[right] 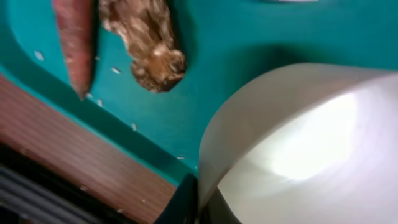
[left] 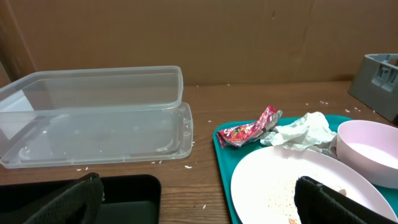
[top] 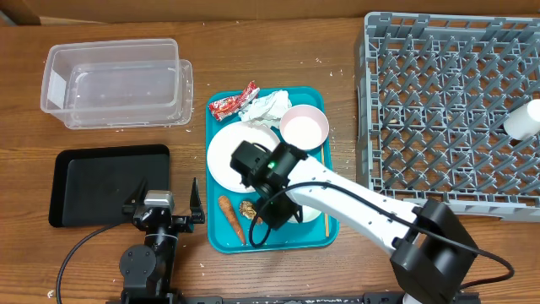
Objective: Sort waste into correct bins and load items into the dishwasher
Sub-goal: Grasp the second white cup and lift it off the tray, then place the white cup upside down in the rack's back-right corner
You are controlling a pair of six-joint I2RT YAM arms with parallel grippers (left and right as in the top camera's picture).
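Your right gripper [right: 200,202] is pinched on the rim of a small white bowl [right: 298,143]. The bowl is at the near right of the teal tray [top: 216,236], just right of the brown food lump [top: 248,208] and the carrot [top: 230,216]. Your left gripper [top: 166,203] stands spread wide and holds nothing, just right of the black tray [top: 101,181] at the near left.
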